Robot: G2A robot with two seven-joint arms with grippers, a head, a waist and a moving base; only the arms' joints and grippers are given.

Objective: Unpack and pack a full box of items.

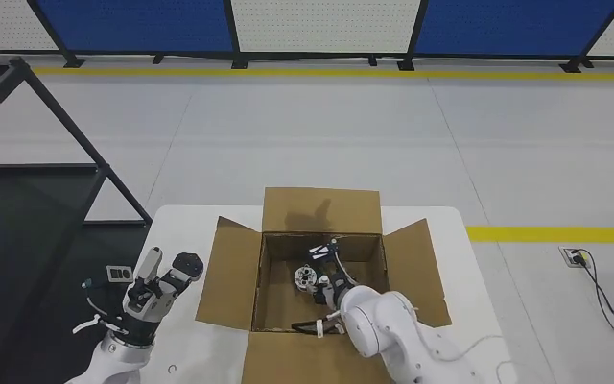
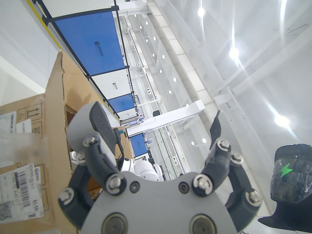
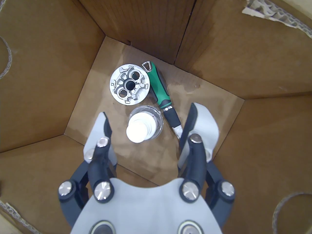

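At the near left of the white table (image 1: 187, 230), the left gripper (image 2: 157, 113) is pointing upward beside the cardboard box (image 1: 321, 211), its fingers spread wide and holding nothing. Nearer the middle, the right gripper (image 3: 149, 116) is hanging inside the box, fingers parted and empty, directly above a clear bottle (image 3: 142, 129) with a white cap. Just left of the bottle, a metal disc (image 3: 129, 83) is lying flat on the box floor. A green-handled tool (image 3: 159, 88) is lying close along the disc's right side. With three items sitting in the box, unpacking appears to be unfinished, and the bottle is looking like the likely next pick. Repacking is waiting after that.
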